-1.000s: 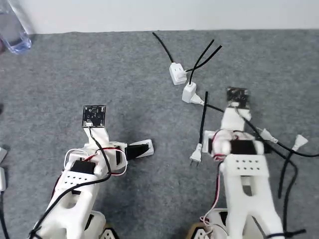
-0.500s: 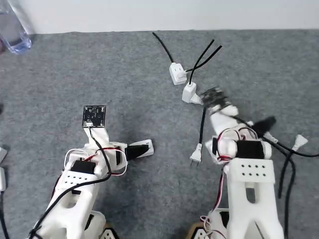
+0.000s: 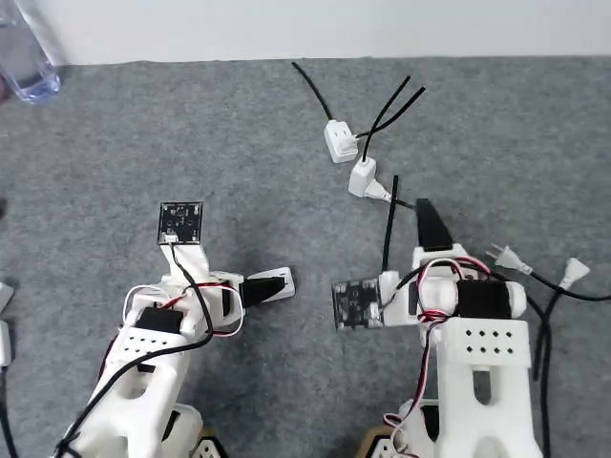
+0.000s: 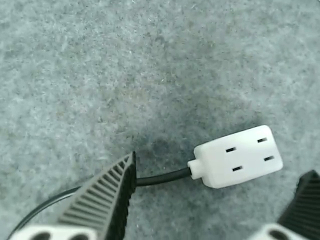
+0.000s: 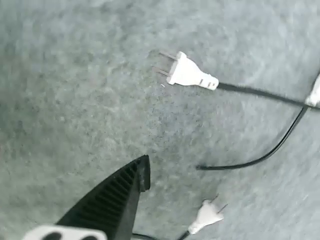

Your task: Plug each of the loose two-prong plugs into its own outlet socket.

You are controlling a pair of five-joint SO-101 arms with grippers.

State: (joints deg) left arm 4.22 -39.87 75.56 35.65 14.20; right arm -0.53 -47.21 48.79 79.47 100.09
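Trainee: Where does the socket sit, and is the left gripper on it?

Technician: The outlet socket (image 4: 235,156) lies flat on the grey table (image 3: 95,143), in its near half and left of the middle. Its slots face up and its cord trails away. The left gripper (image 4: 221,165) hangs over it spread wide, one finger on each side, neither touching it.

Trainee: And the right gripper?

Technician: The right gripper (image 3: 431,225) is over the table's right half. It is wide open. A nearer plug (image 3: 506,256) and an outer plug (image 3: 574,271) lie just beside that arm, towards the right edge.

Trainee: So how should this step go?

Technician: My judgement: clamp the socket by its long sides, low down, leaving the slotted face clear, so it cannot skid. Take a plug by its body behind the prongs, never by the cord. Turn the prongs in line with one pair of slots, then push straight in.
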